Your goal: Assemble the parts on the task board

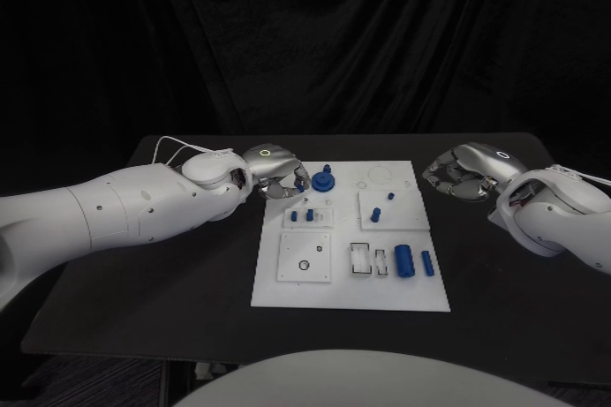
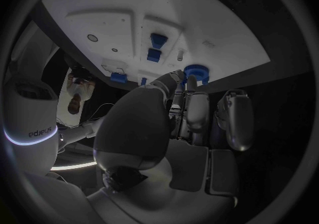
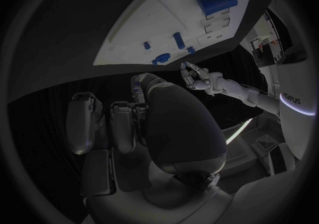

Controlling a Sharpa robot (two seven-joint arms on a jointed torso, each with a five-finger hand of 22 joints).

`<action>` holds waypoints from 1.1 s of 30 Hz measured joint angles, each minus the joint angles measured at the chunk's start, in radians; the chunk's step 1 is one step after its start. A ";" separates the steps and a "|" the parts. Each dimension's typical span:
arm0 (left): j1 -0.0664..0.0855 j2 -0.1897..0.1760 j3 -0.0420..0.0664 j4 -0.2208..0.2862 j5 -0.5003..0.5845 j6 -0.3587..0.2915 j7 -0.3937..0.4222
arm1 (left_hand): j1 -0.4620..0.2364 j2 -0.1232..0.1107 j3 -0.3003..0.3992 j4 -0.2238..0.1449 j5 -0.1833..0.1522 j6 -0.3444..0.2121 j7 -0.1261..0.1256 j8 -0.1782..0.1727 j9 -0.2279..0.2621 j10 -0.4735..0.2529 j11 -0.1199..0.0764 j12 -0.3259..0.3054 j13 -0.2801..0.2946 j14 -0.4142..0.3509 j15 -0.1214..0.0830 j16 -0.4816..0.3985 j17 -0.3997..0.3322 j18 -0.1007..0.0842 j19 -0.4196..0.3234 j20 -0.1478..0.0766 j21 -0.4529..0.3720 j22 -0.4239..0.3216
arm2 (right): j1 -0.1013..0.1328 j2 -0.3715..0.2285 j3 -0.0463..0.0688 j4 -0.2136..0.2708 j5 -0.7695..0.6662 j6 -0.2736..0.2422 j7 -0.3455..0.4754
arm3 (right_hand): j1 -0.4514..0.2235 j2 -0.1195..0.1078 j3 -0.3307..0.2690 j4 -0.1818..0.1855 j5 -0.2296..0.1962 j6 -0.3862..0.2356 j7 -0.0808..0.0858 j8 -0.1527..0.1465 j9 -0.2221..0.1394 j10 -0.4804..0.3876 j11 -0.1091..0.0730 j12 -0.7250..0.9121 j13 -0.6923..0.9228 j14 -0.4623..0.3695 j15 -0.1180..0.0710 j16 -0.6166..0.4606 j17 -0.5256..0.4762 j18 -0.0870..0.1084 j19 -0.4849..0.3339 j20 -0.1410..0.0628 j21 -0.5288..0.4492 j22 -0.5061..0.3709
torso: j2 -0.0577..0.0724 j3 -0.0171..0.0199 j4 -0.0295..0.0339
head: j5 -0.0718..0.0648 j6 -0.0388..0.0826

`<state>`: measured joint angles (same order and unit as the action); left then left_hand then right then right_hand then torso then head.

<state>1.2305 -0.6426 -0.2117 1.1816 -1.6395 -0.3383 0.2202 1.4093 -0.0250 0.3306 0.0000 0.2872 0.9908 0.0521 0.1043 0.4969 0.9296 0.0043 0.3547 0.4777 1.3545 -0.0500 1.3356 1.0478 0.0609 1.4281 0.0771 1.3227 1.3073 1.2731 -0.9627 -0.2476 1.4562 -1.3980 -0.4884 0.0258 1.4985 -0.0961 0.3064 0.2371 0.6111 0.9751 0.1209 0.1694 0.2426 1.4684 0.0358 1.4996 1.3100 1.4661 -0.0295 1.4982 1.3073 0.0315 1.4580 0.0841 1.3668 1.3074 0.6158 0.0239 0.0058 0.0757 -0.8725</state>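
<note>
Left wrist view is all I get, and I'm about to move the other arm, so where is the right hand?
Observer: The right hand hangs over the black table, just off the right edge of the white board, by its far end.
Operator: Is it carrying anything?
Observer: No, there is nothing in it and its fingers are apart.
Operator: How does it sit relative to my hand?
Observer: About level with it. The left hand is at the board's far-left corner, so the two hands flank the far end.
</note>
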 measured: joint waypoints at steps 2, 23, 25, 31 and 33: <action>-0.007 0.007 0.000 -0.013 0.000 0.003 0.000 | -0.001 0.000 0.000 0.000 0.000 0.000 0.000 -0.001 0.000 0.001 0.001 -0.003 -0.001 0.000 0.000 0.000 0.000 0.000 0.000 0.000 0.000 0.000 | 0.000 0.001 0.000 0.000 0.000 0.001 0.000 | 0.000 0.000 0.000 0.000 0.000 0.000 0.000 0.000 0.000 0.000 0.000 0.000 0.000 0.000 0.000 0.000 0.000 0.000 0.000 0.000 0.000 0.000 | 0.000 -0.0011 0.0011 | 0.000 0.000; -0.027 0.065 0.000 -0.075 0.000 0.019 0.000 | -0.001 0.001 0.000 0.000 0.000 -0.008 0.005 -0.012 0.001 0.001 0.001 -0.015 -0.007 -0.004 0.004 -0.004 -0.007 0.000 0.000 0.000 -0.008 0.000 | 0.000 0.003 0.000 -0.001 0.000 0.004 0.000 | 0.000 0.000 0.003 0.003 -0.008 0.000 0.000 0.000 0.000 0.000 0.000 0.000 0.000 0.000 0.000 0.000 0.000 0.000 0.000 0.000 0.000 0.000 | 0.001 0.0003 -0.0036 | 0.005 0.000; -0.028 0.069 0.000 -0.077 0.000 0.021 0.000 | -0.001 0.001 0.000 0.000 0.000 -0.009 0.005 -0.012 0.001 0.001 0.001 -0.016 -0.008 -0.004 0.004 -0.004 -0.009 0.000 -0.004 -0.004 -0.008 0.000 | 0.000 0.002 0.000 -0.001 0.000 0.004 0.000 | 0.000 0.000 0.003 0.003 -0.008 0.000 0.000 0.000 0.000 0.000 0.000 0.000 0.000 0.000 0.000 0.000 0.000 0.000 0.000 0.000 0.000 0.000 | 0.001 0.0005 -0.0035 | 0.005 0.000; -0.031 0.074 0.000 -0.081 0.000 0.030 0.000 | -0.001 0.001 0.003 -0.003 -0.004 -0.009 0.005 -0.012 0.001 0.005 0.005 -0.015 -0.010 -0.007 0.007 -0.008 -0.013 0.000 -0.008 0.000 -0.012 0.000 | 0.000 0.000 0.000 0.000 0.000 0.004 0.000 | 0.000 0.000 0.003 0.003 -0.008 0.000 0.000 0.000 0.000 0.000 0.000 0.000 0.000 0.000 0.000 0.000 0.000 0.000 0.000 0.000 0.000 0.001 | 0.000 0.0012 -0.0034 | 0.004 0.000; -0.031 0.075 0.000 -0.081 0.000 0.033 0.000 | -0.001 0.001 0.003 -0.003 -0.004 -0.009 0.005 -0.012 0.001 0.005 0.005 -0.019 -0.009 -0.007 0.007 -0.008 -0.013 0.000 -0.008 0.000 -0.012 0.000 | 0.000 -0.001 0.000 0.000 0.000 0.005 0.000 | 0.000 0.000 0.003 0.003 -0.008 0.000 0.000 0.000 0.000 0.000 0.000 0.000 0.000 0.000 0.000 0.000 0.000 0.000 0.000 0.000 0.000 0.001 | 0.000 0.0012 -0.0033 | 0.005 0.000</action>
<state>1.1994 -0.5679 -0.2115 1.1008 -1.6399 -0.3048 0.2200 1.4087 -0.0244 0.3331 -0.0029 0.2835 0.9822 0.0571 0.0926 0.4976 0.9341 0.0091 0.3357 0.4683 1.3472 -0.0427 1.3272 1.0348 0.0610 1.4204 0.0771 1.3105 1.3073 1.2730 -0.9634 -0.2476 1.4565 -1.3979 -0.4836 0.0260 1.4985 -0.0960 0.3092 0.2399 0.6035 0.9750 0.1209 0.1694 0.2424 1.4684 0.0359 1.4997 1.3099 1.4662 -0.0295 1.4982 1.3073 0.0315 1.4580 0.0841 1.3668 1.3080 0.6153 0.0251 0.0025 0.0803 -0.8725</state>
